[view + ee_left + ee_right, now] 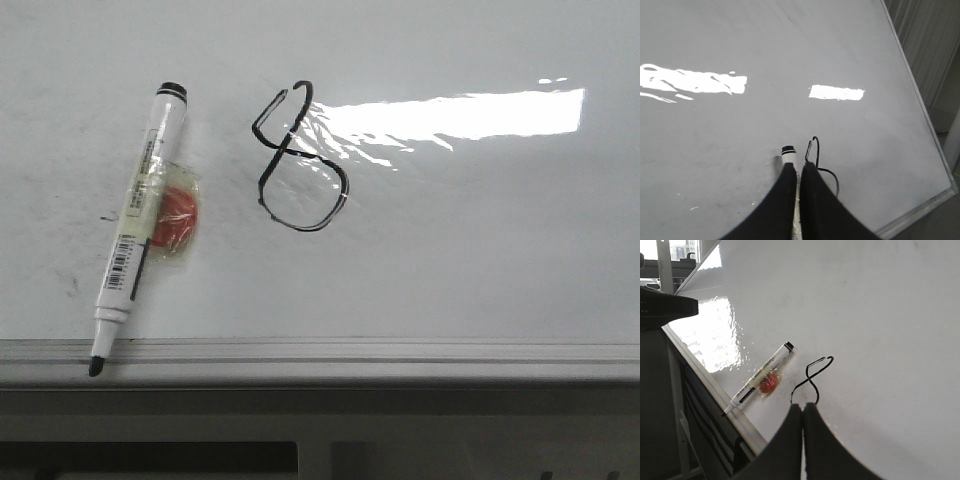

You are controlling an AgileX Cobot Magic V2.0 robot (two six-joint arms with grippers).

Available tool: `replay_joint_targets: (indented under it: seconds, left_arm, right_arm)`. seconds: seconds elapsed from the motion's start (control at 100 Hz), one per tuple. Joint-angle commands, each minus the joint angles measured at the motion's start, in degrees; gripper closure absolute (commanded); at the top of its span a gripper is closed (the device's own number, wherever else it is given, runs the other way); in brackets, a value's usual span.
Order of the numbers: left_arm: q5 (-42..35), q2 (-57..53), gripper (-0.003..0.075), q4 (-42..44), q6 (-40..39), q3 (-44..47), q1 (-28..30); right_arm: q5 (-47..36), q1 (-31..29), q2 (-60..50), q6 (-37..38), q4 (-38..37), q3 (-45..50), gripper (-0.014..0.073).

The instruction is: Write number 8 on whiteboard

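Observation:
The number 8 (297,160) is drawn in black on the whiteboard (450,260), with a small angular upper loop and a larger rounded lower loop. A white marker (140,225) with its black tip bare lies loose on the board left of the figure, tip on the edge rail. Neither gripper shows in the front view. My left gripper (799,165) is shut and empty above the board. Past its fingers I see the marker's end (788,152) and part of the 8 (816,150). My right gripper (803,406) is shut and empty, with the 8 (812,375) and marker (762,380) beyond it.
A red round piece (177,218) under clear tape sits against the marker's side. A grey metal rail (400,352) runs along the board's near edge. Bright window glare (450,115) lies right of the 8. A dark frame (665,310) stands past the board's edge.

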Motion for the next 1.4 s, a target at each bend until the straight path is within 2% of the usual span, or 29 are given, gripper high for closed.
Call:
replay_joint_targets:
  seconds: [0.0,0.17,0.32,0.51,0.55,0.64,0.76,0.83,1.389]
  left_arm:
    - [-5.92,-0.47,0.0741,0.88,-0.04,-0.24,4.71]
    - [-5.23,-6.77,0.0741,12.47,-0.04,1.77,21.89]
    - [1.44,-12.05,0.0741,17.73,-1.11,2.45,34.91]
    - [10.02,-17.84,0.0741,20.0,-1.77,6.52,44.46]
    - [15.96,-17.87,0.0741,20.29,-1.77,6.23,45.27]
    - [24.25,-17.78,0.0741,20.59,-1.57,6.35,45.87]
    - [32.77,-17.78,0.0741,20.59,-0.78,6.35,45.87]
    - [33.22,-17.78,0.0741,20.59,2.04,6.35,45.77]
    - [33.1,-17.78,0.0741,20.32,2.04,6.35,45.77]
  right_arm:
    - [-4.91,-0.19,0.44,-0.65,-0.45,-1.53,0.0657]
    - [-4.91,-0.19,0.44,-0.65,-0.45,-1.53,0.0657]
    - [-4.91,-0.19,0.44,-0.65,-0.45,-1.53,0.0657]
    - [-4.91,-0.19,0.44,-0.65,-0.45,-1.53,0.0657]
    - [-4.91,-0.19,0.44,-0.65,-0.45,-1.53,0.0657]
    - [-4.91,-0.19,0.44,-0.65,-0.45,-1.53,0.0657]
    - [-4.91,-0.19,0.44,-0.65,-0.45,-1.53,0.0657]
    - [-4.91,-0.19,0.44,-0.65,-0.45,-1.53,0.0657]
    - [-4.91,-0.19,0.44,-0.65,-0.45,-1.53,0.0657]
